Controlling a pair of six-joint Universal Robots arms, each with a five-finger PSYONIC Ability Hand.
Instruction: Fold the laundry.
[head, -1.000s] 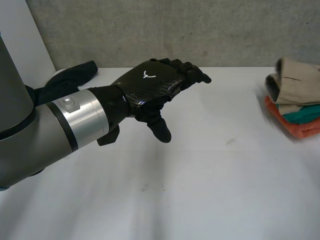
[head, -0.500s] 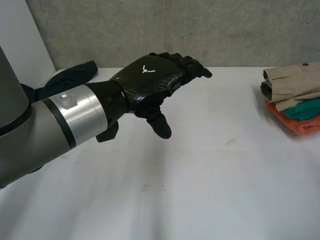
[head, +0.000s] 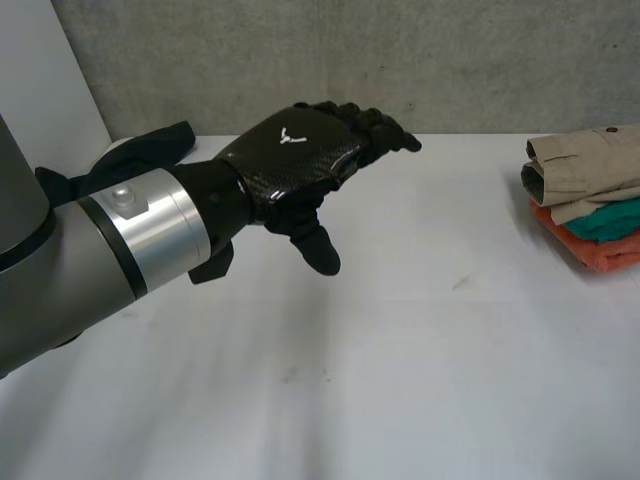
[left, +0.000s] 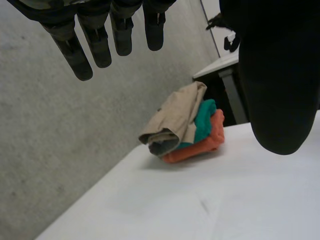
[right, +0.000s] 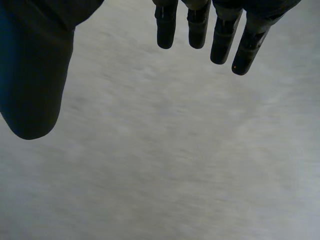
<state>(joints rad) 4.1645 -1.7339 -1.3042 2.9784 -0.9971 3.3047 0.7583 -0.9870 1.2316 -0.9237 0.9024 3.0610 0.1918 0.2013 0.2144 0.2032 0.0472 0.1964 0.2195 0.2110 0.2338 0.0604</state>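
– How is the left arm held?

– It reaches in over the table (head: 400, 350). The left hand (head: 290, 165) is raised above the table with its back turned up, its fingers stretched forward and only slightly bent, and its thumb hanging down apart from them. It holds nothing.

– Does its own wrist view agree?

– Yes. The fingers (left: 97, 47) are nearly straight, the thumb stands wide of them, and the gap between is bare.

– Where is the laundry?

– A stack of folded clothes (head: 585, 190) (left: 182, 127) lies on the table well beyond the left hand's fingertips. It is beige on top, teal in the middle and orange at the bottom. The hand does not touch it.

– Is there any other cloth?

– A dark cloth (head: 140, 155) lies back past the left hand's wrist, partly hidden by the arm.

– And the right hand (right: 35, 75)?

– Its fingers are straight, its thumb is spread wide, and it grips nothing. It hangs over a blurred grey surface, and I cannot tell where it is from the left hand.
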